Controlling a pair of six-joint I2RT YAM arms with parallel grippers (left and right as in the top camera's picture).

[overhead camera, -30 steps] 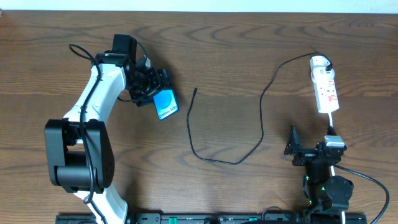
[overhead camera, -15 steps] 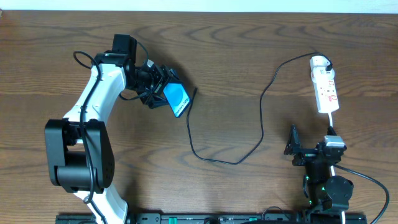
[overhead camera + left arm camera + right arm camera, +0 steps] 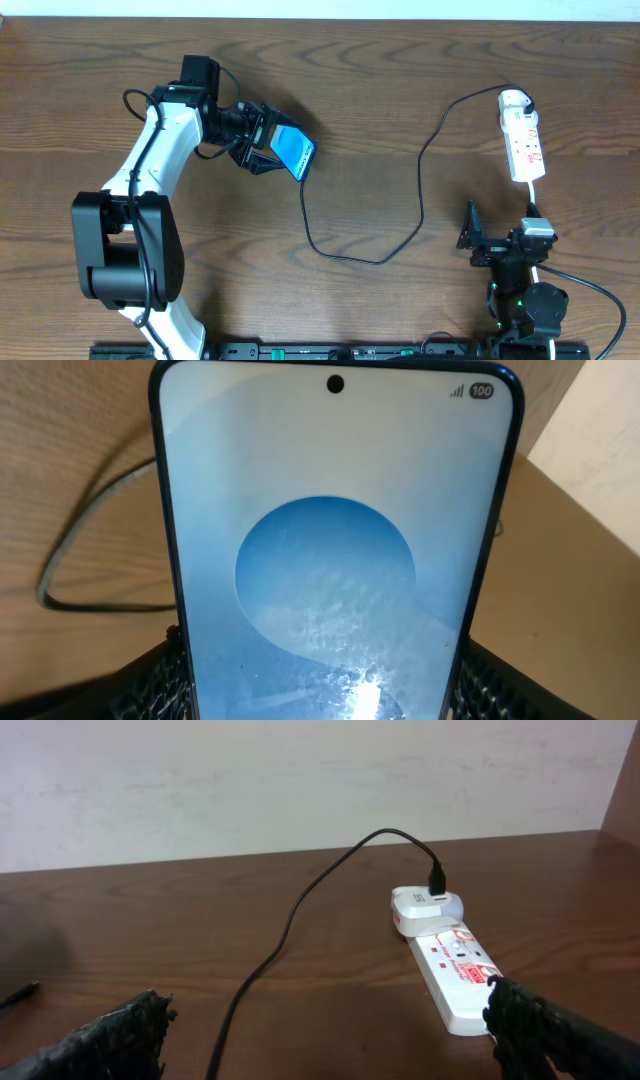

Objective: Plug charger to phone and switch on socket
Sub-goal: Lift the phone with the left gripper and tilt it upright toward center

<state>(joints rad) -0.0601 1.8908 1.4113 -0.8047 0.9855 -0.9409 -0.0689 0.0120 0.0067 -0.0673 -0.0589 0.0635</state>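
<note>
Nearest, at 5 o'clock, my right pincer [image 3: 498, 228] hangs wide and empty, ready for the switch, I judge. At 11 o'clock my left pincer [image 3: 268, 148] grips the phone [image 3: 296, 152], tilted toward the charger's [image 3: 421, 195] free end for mating. Farthest, at 2 o'clock, the socket [image 3: 522, 135] carries its plug.

left gripper [image 3: 272, 142] extended, clamping the phone [image 3: 296, 153]; right gripper [image 3: 500, 228] (arm folded) spread wide.
</note>
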